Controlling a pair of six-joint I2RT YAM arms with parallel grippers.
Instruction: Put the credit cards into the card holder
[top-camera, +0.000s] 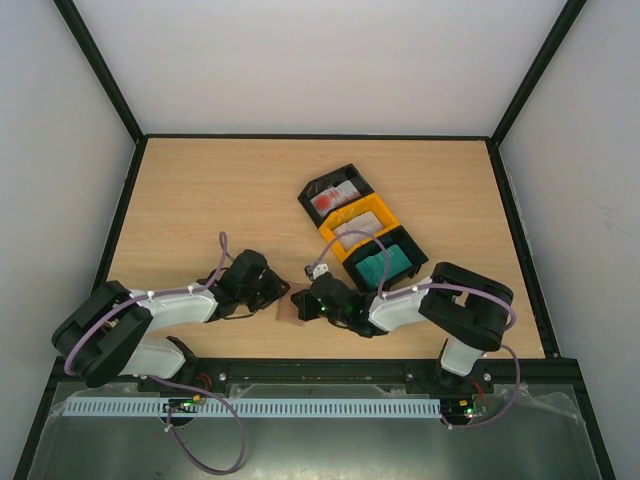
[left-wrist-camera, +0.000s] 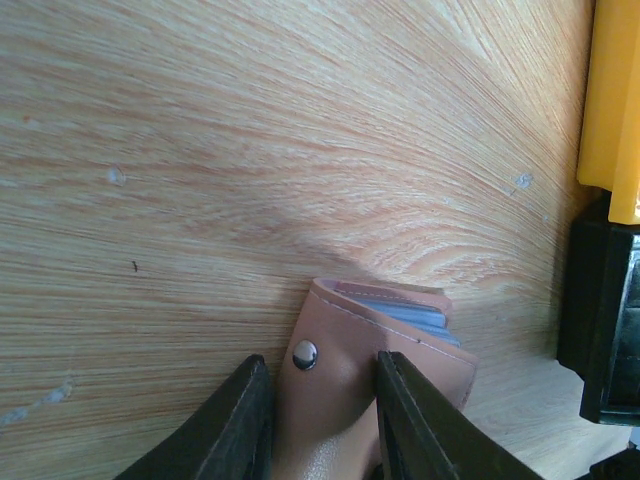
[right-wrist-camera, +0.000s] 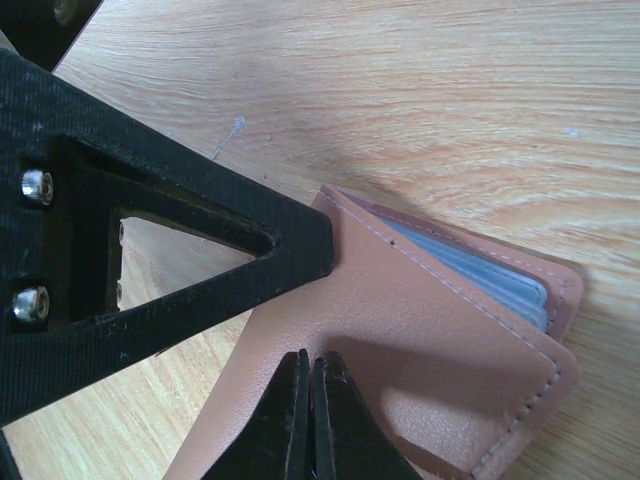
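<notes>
Opening step: the left gripper (left-wrist-camera: 320, 372) is clamping the brown card holder (right-wrist-camera: 440, 340) between the arms. The right gripper (right-wrist-camera: 312, 365), shut empty, is hovering at its cover, needing to pry it open. 3 credit cards (top-camera: 335, 200) are lying in trays (top-camera: 384, 212).

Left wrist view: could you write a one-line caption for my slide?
Left gripper jaws clamp the brown card holder on the wooden table.

The left arm (top-camera: 150, 310) and right arm (top-camera: 440, 305) have white link covers and black joint housings. A lilac cable (top-camera: 96, 322) runs along each. The left gripper (left-wrist-camera: 320, 362) has 2 black tapered fingers (left-wrist-camera: 232, 428). 1 black triangular frame (right-wrist-camera: 200, 262) carries 2 silver screws (right-wrist-camera: 35, 186).
</notes>
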